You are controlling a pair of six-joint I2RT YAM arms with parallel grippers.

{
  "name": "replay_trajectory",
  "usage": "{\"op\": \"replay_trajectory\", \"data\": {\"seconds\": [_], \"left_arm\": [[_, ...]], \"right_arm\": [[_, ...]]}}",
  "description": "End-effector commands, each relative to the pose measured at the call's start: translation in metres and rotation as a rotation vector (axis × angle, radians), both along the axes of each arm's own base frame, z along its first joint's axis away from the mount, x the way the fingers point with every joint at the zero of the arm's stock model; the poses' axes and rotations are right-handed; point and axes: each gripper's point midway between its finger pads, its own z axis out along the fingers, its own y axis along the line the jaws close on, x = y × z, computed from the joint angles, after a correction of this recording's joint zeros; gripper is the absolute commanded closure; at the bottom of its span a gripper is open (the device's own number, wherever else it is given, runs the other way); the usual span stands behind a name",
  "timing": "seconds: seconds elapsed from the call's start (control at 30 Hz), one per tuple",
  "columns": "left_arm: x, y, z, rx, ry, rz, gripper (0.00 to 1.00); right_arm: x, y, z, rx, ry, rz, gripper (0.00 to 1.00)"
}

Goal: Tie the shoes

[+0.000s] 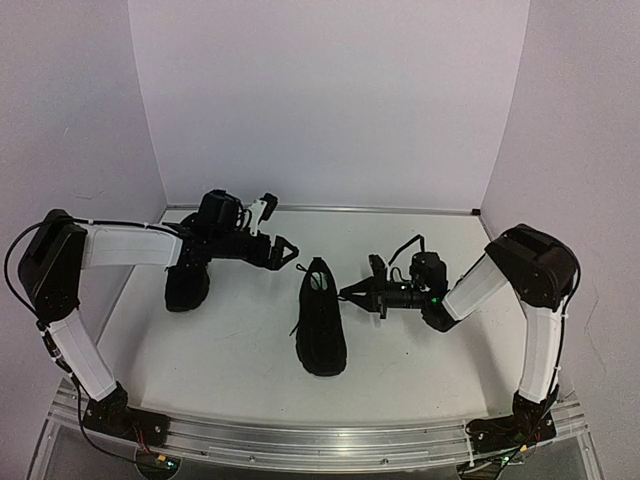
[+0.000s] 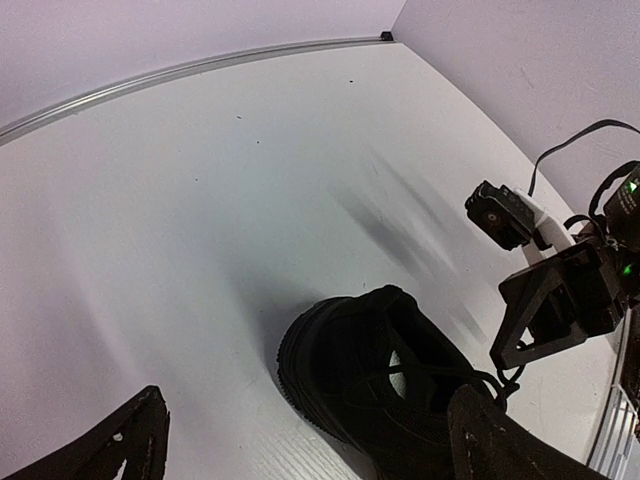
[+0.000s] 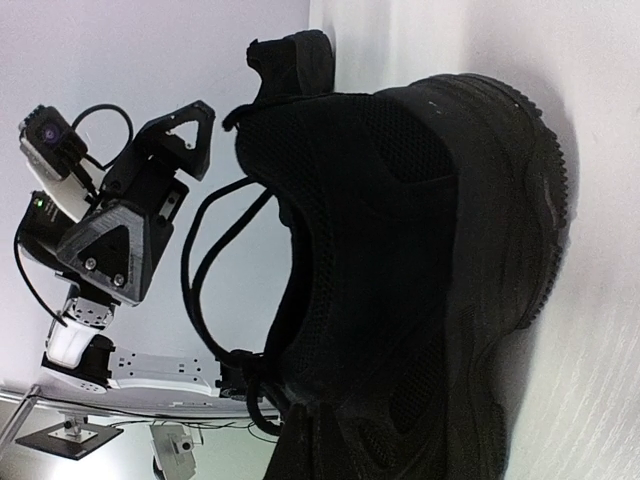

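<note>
Shoes lie well apart on the white table [image 1: 230, 360]: the left shoe [image 1: 187, 287] sits partly hidden under the left arm [image 1: 125, 245], and the middle shoe [image 1: 321, 325] points its toe at the near edge, its laces [image 3: 205, 270] loose. Between them the left gripper [image 1: 283, 250] hangs near the middle shoe's heel, fingers spread wide. The right gripper [image 1: 350, 293] reaches to that shoe's right side with fingers pressed together; I can't tell whether a lace is caught.

Left-side shoe [image 1: 187, 285] half hidden beneath the left arm [image 1: 125, 245]
</note>
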Motion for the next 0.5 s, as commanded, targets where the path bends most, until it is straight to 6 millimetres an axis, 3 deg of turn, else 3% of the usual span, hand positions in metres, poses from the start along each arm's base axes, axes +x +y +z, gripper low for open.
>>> {"op": "replay_trajectory", "data": {"seconds": [0.0,0.17,0.47], "left_arm": [[0.009,-0.008,0.017,-0.063,0.015,-0.029,0.06],[0.015,-0.013,0.011,-0.163,0.116,-0.044,0.12],[0.012,-0.036,-0.005,-0.394,0.306,-0.066,0.19]], "right_arm": [[-0.002,0.0,0.038,0.057,-0.121,0.003,1.0],[-0.006,-0.003,0.046,0.058,-0.157,0.0,1.0],[-0.009,-0.004,0.038,0.046,-0.145,0.002,1.0]]}}
